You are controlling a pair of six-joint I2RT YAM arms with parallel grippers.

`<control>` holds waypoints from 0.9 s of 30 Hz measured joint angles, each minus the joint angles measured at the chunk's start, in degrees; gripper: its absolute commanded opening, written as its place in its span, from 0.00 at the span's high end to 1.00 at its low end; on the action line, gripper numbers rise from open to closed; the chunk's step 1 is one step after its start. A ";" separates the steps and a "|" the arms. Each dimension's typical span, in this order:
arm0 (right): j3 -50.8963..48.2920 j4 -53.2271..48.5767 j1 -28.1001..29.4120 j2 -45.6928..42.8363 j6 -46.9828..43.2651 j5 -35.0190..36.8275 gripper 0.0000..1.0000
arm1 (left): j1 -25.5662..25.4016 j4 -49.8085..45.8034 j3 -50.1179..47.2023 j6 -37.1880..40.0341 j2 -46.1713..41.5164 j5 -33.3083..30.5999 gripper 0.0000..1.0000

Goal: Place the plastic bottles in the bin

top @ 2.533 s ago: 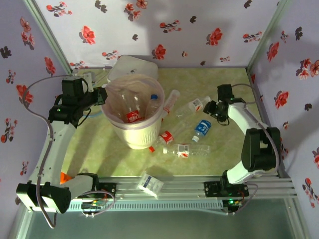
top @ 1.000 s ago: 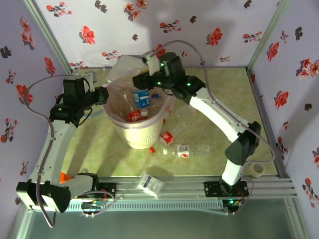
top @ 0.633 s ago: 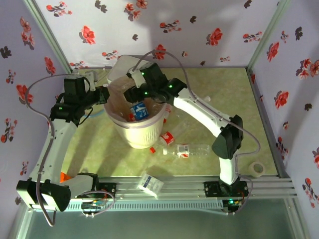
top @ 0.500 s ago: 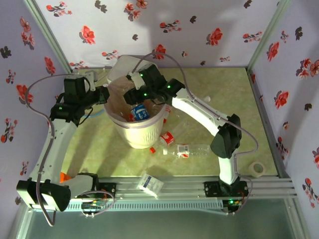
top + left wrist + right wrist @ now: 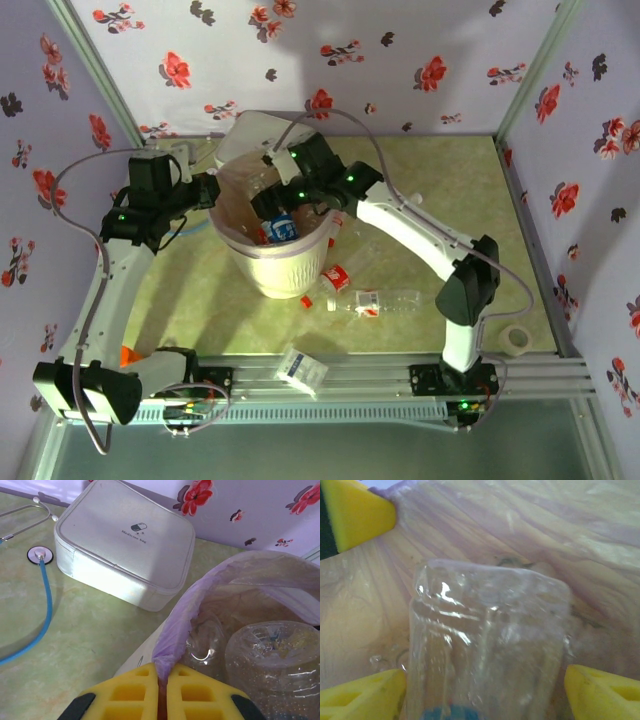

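The bin (image 5: 270, 275) stands left of centre with its pinkish liner bag (image 5: 182, 620) over the rim. My left gripper (image 5: 162, 690) is shut on a fold of that liner at the bin's left rim (image 5: 213, 190). My right gripper (image 5: 273, 203) hangs inside the bin's mouth with its jaws wide apart. A clear plastic bottle with a blue label (image 5: 485, 645) stands between its yellow fingers (image 5: 365, 695), down in the bin (image 5: 281, 228). Other clear bottles (image 5: 275, 655) lie in the bin. Four bottles lie on the table right of the bin, some red-labelled (image 5: 335, 277) and one long and clear (image 5: 378, 300).
A white zip case (image 5: 125, 540) sits behind the bin, with a blue stethoscope (image 5: 42, 580) left of it. A small white-and-blue carton (image 5: 301, 370) lies at the near rail. A whitish tape roll (image 5: 516, 339) rests at the right front. Flowered walls close in three sides.
My right arm carried the blue-labelled bottle over the bin and lowered it inside, then its jaws spread wide. The left gripper kept its hold on the liner.
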 measured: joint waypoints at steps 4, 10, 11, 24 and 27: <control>3.30 -2.45 -0.39 -0.61 -1.01 3.34 0.19 | -0.02 0.00 0.00 0.00 0.00 0.00 0.97; 12.15 -3.78 -0.74 0.66 -1.77 5.22 0.27 | -0.02 0.00 0.00 0.02 0.00 0.00 0.97; 14.60 -3.96 -0.76 1.60 -1.88 5.33 0.29 | -0.02 0.00 0.00 0.02 0.00 0.02 0.97; 31.54 -16.28 -0.70 16.83 -3.63 6.82 0.09 | -0.02 -0.02 0.00 0.24 -0.04 0.00 0.97; 31.58 -19.02 -0.68 16.92 -4.20 6.12 0.08 | -0.02 -0.04 0.00 0.24 -0.07 0.00 0.97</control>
